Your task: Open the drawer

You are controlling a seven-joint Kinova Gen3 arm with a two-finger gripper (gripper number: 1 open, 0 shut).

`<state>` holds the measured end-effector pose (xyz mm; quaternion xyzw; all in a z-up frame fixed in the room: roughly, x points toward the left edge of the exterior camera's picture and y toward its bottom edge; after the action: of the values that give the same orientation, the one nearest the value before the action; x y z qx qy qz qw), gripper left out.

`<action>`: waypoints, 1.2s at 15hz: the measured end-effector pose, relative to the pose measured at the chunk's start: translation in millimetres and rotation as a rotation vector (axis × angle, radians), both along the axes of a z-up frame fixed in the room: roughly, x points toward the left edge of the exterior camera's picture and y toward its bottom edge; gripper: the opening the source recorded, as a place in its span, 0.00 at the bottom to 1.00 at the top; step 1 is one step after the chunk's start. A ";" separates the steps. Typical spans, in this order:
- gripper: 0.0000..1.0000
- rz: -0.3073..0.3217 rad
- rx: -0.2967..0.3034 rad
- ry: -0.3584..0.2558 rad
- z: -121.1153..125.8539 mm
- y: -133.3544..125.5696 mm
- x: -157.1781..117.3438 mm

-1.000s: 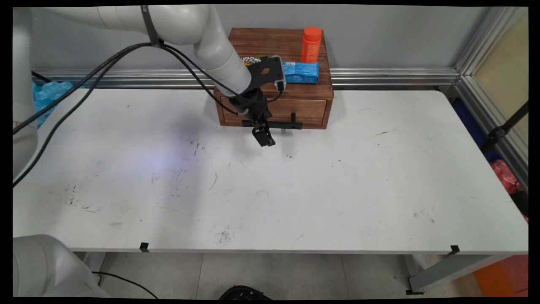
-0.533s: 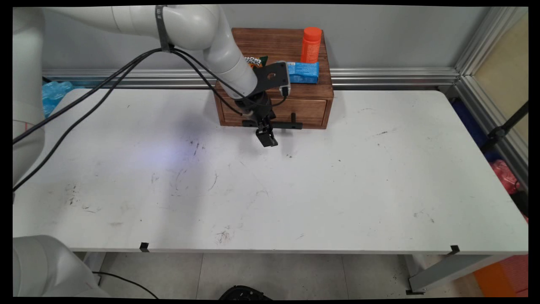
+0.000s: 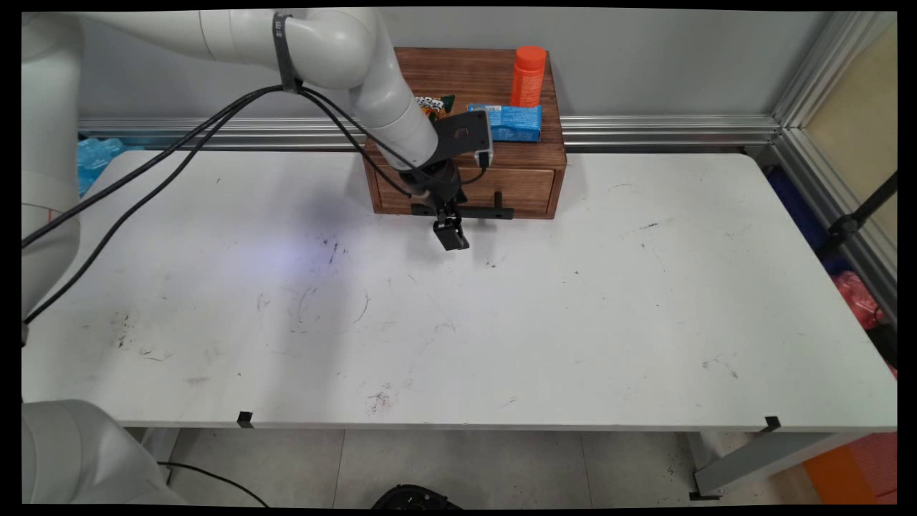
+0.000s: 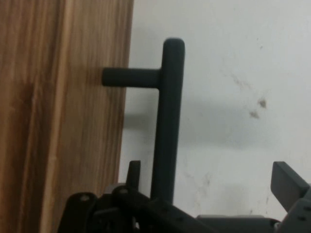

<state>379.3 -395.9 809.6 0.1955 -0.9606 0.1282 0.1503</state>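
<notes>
Main view, bench point(image 3: 573, 322): white surface is carrying a wooden drawer box point(image 3: 469, 143) at its far edge.
Box top: an orange bottle point(image 3: 529, 75), a blue packet point(image 3: 510, 122) and a snack bag point(image 3: 432, 104) are sitting on it.
Handle point(image 4: 167, 121): black bar is standing off the drawer front; looking rigid, best taken mid-bar.
Jaws point(image 3: 450, 233): standing open, straddling the bar without squeezing it.
</notes>
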 end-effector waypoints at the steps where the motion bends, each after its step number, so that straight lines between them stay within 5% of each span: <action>1: 1.00 -0.002 0.004 -0.003 -2.5 1.1 1.2; 18: 1.00 -0.030 0.046 0.012 -12.3 15.9 -10.1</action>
<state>369.2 -380.1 797.3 0.1852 -0.9652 0.1025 0.1532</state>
